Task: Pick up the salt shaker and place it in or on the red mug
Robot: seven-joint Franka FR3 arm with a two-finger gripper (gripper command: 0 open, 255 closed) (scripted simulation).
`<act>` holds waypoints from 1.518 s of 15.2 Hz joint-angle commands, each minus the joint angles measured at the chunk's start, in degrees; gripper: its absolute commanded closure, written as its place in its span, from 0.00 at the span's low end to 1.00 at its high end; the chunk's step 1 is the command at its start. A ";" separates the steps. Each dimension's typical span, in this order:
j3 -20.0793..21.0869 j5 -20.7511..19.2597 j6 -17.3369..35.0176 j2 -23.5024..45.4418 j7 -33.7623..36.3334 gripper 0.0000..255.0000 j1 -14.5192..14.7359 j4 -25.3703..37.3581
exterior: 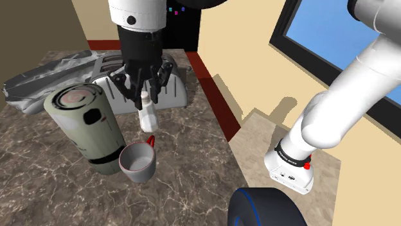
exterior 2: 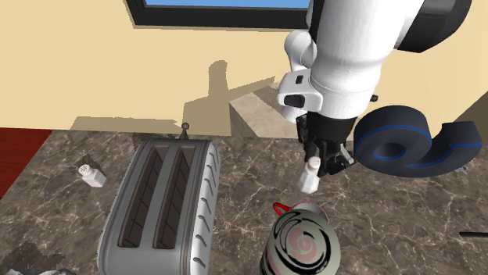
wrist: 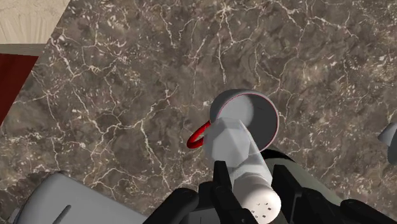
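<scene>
A grey 2-slot toaster (exterior 2: 164, 207) sits on a dark marble countertop (exterior: 193, 186), with a grey-green canister (exterior: 87, 125) bearing a red swirl on top close beside it. A small white shaker (exterior 2: 91, 175) rests on the toaster's other side. A crumpled grey bag (exterior: 51, 74) lies near the canister. A black coil with a blue stripe (exterior 2: 407, 144) shows at the second exterior view's right.

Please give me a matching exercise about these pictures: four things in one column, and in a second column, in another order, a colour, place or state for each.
1 salt shaker
2 mug
3 toaster
4 canister

A red handle, stands on the counter
B two slots on top
C clasped by the end effector
D grey-green, beside the mug

Pairs: 1-C, 2-A, 3-B, 4-D
</scene>
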 commanded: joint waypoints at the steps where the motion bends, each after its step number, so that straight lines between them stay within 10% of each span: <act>1: 2.07 -4.26 -0.96 6.03 4.11 1.00 1.06 5.88; 23: 2.23 -7.34 14.03 10.38 5.79 1.00 2.35 -5.80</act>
